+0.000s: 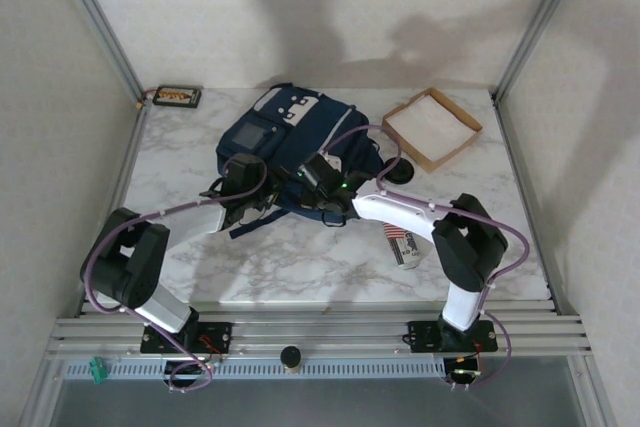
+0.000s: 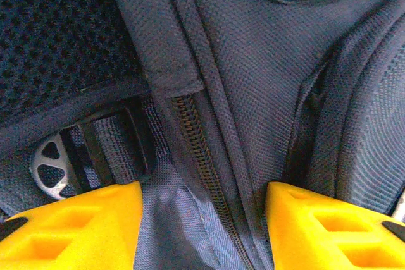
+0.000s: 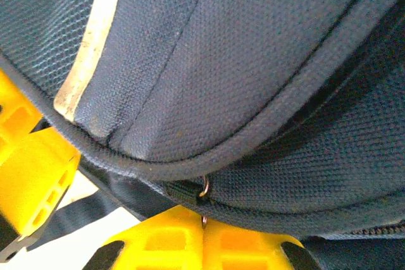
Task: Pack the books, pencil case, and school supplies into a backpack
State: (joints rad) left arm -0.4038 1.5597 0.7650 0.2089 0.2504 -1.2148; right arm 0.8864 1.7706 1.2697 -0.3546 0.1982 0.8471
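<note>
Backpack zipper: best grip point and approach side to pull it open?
Pinch the small metal pull hanging off the slider, coming from the backpack's near edge. It dangles clear below the fabric, so fingertips can close flat on either face. The right gripper looks shut on it.

Left arm (image 1: 188, 218), right arm (image 1: 395, 209): white links, black joints; purple cables (image 1: 87, 282) alongside; yellow hollow-celled fingers (image 2: 69, 232).
</note>
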